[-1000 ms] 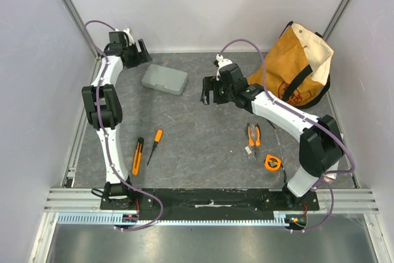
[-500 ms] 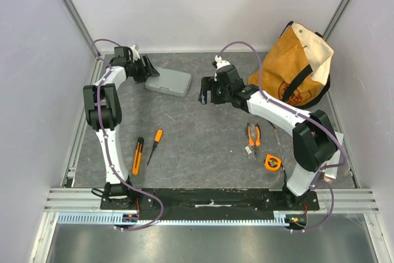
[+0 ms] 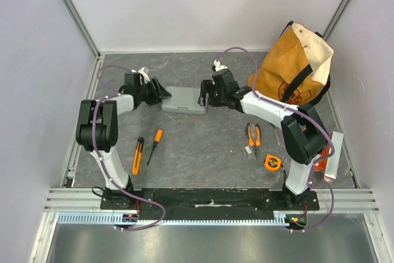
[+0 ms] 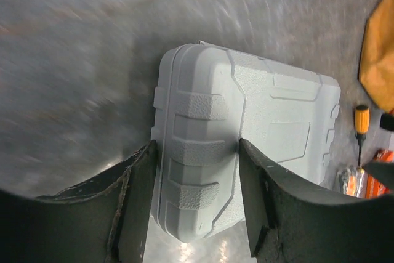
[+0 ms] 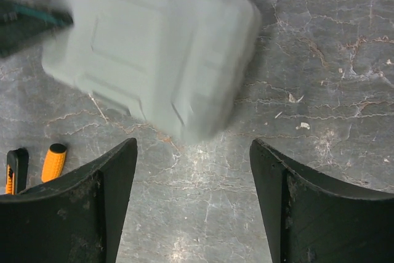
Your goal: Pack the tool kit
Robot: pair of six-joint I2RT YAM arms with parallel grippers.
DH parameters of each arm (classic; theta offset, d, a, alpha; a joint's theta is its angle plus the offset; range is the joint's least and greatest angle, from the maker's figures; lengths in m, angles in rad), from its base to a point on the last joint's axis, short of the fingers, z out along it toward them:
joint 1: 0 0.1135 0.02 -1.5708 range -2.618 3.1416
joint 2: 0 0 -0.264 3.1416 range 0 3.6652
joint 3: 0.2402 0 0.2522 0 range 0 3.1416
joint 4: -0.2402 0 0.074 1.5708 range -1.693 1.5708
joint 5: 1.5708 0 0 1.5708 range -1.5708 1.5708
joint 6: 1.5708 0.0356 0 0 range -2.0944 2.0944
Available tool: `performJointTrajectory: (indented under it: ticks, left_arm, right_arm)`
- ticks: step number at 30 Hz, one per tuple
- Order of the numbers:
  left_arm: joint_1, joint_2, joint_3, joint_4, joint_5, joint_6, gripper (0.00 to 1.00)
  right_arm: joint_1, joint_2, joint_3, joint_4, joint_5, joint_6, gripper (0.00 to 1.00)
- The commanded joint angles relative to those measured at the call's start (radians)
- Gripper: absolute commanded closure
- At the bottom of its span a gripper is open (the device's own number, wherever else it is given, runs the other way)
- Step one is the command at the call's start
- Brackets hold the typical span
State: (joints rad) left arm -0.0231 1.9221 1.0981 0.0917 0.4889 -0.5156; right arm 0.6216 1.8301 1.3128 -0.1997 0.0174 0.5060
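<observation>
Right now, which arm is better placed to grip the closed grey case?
The left, I think. The left jaws straddle the ribbed edge of the grey tool kit case. The right jaws stand open over the table, with the case ahead of them, not between them.

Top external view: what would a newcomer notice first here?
The closed grey case lies in the middle, with the left tool at its left end and the right tool at its right end, both with jaws apart. Next comes the big tan bag standing in the far right corner. Orange hand tools lie loose on the near side: a knife and screwdriver left, pliers and tape measure right.
</observation>
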Motion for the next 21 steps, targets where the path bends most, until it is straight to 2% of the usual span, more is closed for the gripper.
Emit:
performJointTrajectory:
  ticks: [1,8,13,15,18,21]
  left_arm:
    - [-0.116,-0.115,-0.153,0.134,-0.071,-0.086,0.40]
    - [-0.155,-0.280,-0.221,0.057,-0.265,-0.063,0.32]
    - [-0.156,-0.301,-0.106,-0.029,-0.314,0.096,0.27]
    - [-0.155,-0.278,-0.037,-0.053,-0.273,0.164,0.27]
    - [-0.158,-0.201,0.101,-0.119,-0.118,0.255,0.27]
    - [-0.155,-0.105,0.213,-0.167,-0.004,0.282,0.27]
  right_arm:
    - [0.000,0.029,0.002,0.036,0.050,0.048,0.21]
    - [0.000,0.046,-0.030,0.005,0.096,0.101,0.28]
    - [0.000,0.012,-0.061,-0.010,0.137,0.085,0.30]
    - [0.000,-0.018,-0.072,-0.017,0.154,0.078,0.30]
    - [0.000,-0.075,-0.096,-0.021,0.171,0.065,0.30]
    - [0.001,-0.130,-0.150,-0.024,0.144,0.034,0.29]
